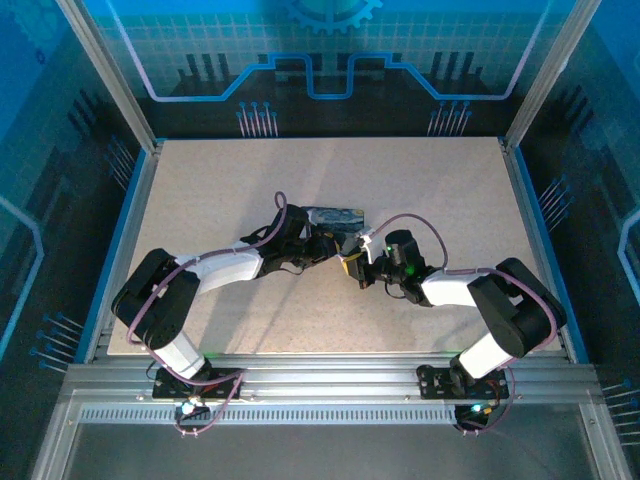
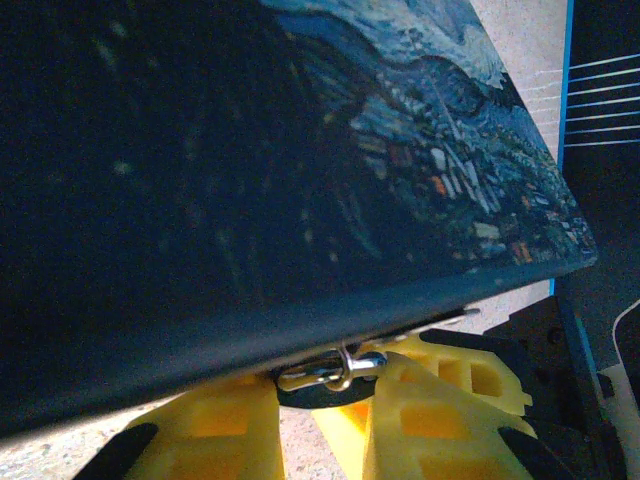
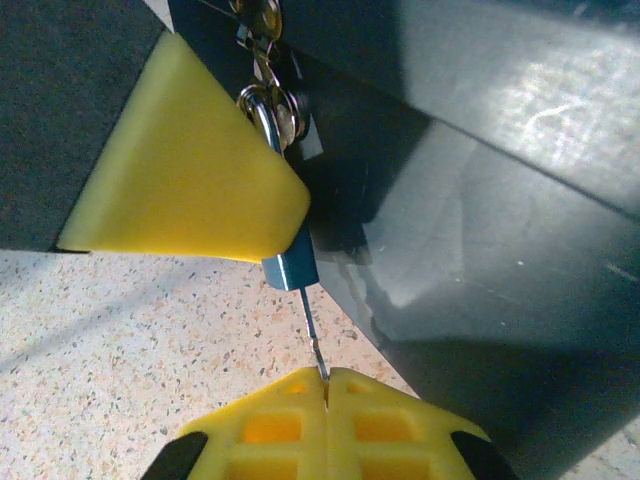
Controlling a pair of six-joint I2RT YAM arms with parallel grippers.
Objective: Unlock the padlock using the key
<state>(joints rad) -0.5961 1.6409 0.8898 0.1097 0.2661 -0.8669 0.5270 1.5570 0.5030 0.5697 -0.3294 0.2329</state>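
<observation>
Against the tin (image 3: 480, 200), right hand (image 3: 325, 385) pinches key (image 3: 312, 325) (tip touching padlock (image 3: 288, 268)).

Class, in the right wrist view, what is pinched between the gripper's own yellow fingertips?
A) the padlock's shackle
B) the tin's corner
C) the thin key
C: the right gripper is shut on the key, whose shaft reaches up to the padlock.

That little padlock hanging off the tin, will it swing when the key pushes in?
Free, it would probably swing: the padlock hangs by its shackle from the tin. Small, so likely light. The left gripper seems to pinch it, steadying it.
</observation>
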